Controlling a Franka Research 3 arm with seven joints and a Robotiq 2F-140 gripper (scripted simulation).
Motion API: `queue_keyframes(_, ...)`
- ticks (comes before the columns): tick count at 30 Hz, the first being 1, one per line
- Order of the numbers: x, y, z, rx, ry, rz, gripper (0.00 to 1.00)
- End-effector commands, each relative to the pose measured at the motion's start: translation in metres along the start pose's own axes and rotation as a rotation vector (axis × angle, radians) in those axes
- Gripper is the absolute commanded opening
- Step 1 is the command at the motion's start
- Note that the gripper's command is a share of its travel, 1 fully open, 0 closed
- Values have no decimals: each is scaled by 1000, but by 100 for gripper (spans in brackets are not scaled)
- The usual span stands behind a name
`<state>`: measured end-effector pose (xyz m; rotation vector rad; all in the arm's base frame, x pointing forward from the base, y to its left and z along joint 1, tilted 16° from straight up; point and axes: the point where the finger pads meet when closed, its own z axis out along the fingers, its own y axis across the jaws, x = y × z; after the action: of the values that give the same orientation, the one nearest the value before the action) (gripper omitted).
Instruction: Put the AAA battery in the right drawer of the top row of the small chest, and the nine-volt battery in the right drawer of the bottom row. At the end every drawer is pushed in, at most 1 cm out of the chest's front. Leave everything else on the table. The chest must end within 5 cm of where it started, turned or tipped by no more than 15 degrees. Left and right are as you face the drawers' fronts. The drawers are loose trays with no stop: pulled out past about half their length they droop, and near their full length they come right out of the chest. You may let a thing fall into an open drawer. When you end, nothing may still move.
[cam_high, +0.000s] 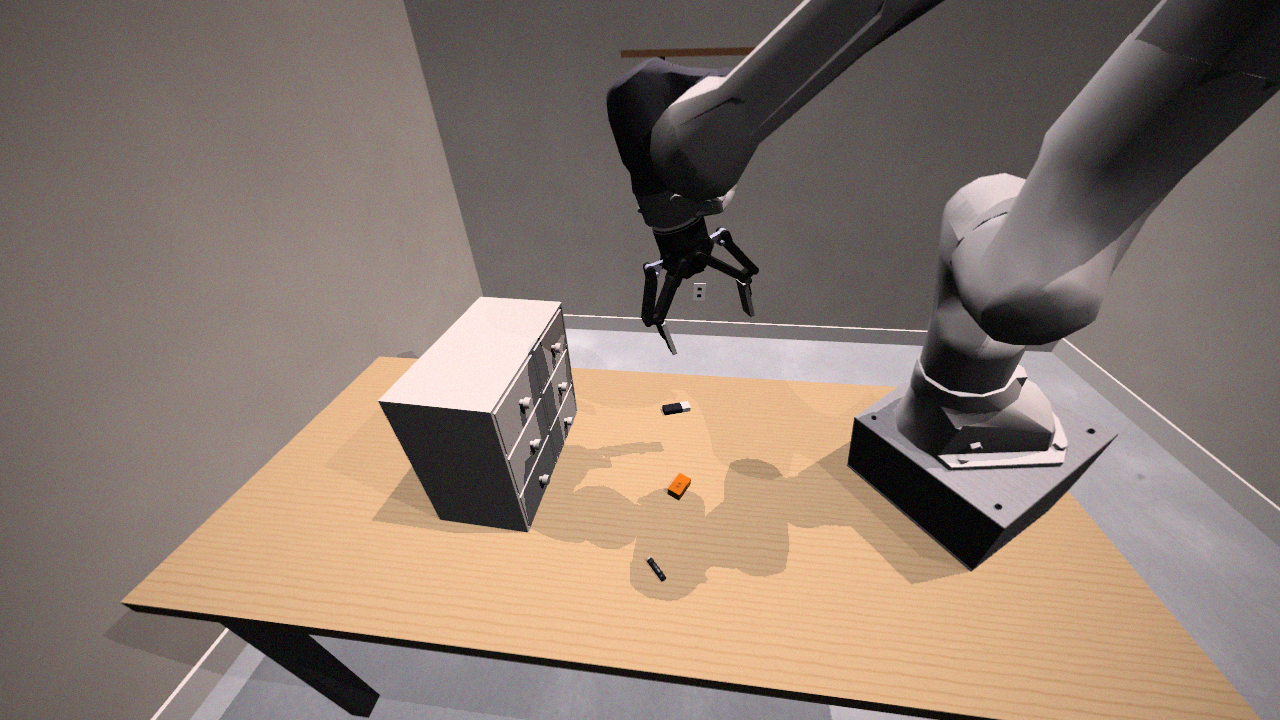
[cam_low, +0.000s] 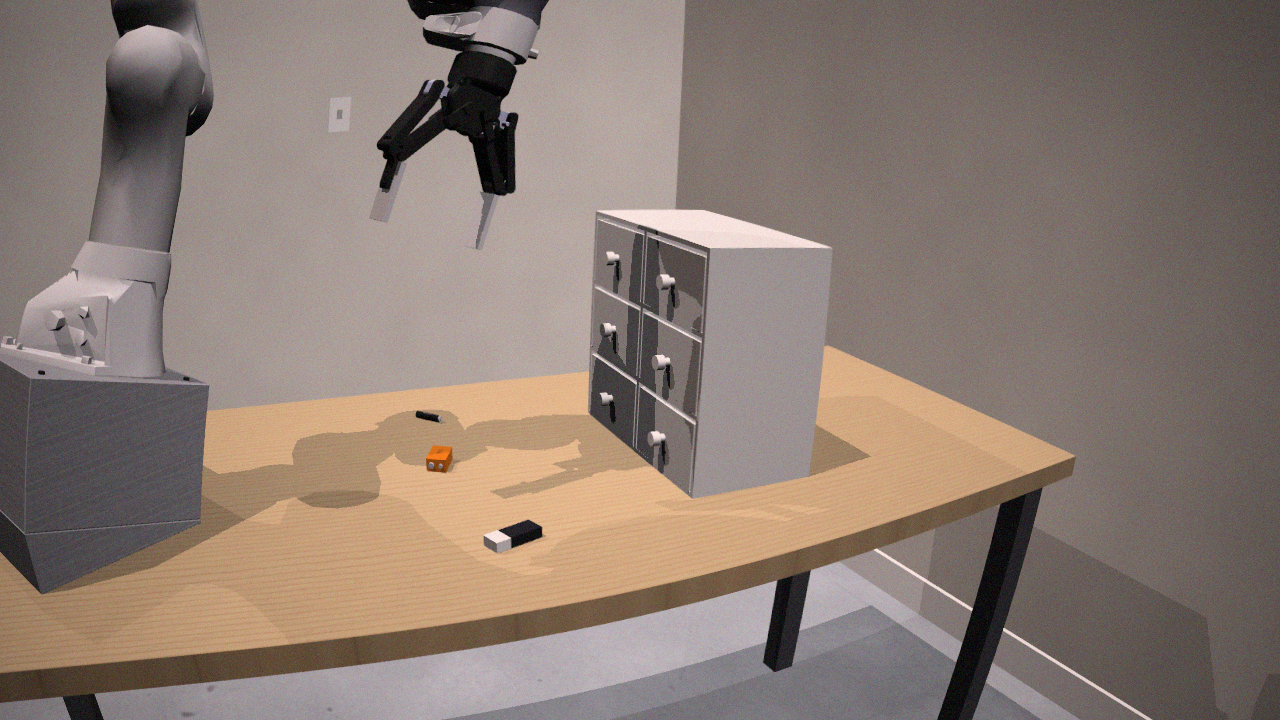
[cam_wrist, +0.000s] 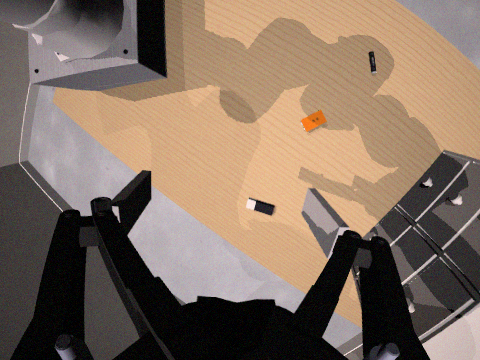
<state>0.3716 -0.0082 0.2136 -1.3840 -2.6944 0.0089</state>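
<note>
The small chest stands upright with all drawers looking pushed in. The top right drawer and bottom right drawer are in the column nearer the exterior camera. The black AAA battery lies on the table. The orange nine-volt battery lies between it and a black-and-white block. My gripper is wide open and empty, high above the table in front of the chest, pointing down at a slant.
The black-and-white block lies flat on the table, near the edge toward the exterior camera. The robot's base block stands opposite the drawer fronts. White knobs stick out from the fronts.
</note>
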Motion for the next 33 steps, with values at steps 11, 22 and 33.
queue_keyframes(11, -30, 22, -71, -333, 21, 412, 100)
queue_keyframes(22, -30, 22, -71, -333, 21, 412, 100)
queue_keyframes(33, -30, 22, -71, -333, 21, 412, 100)
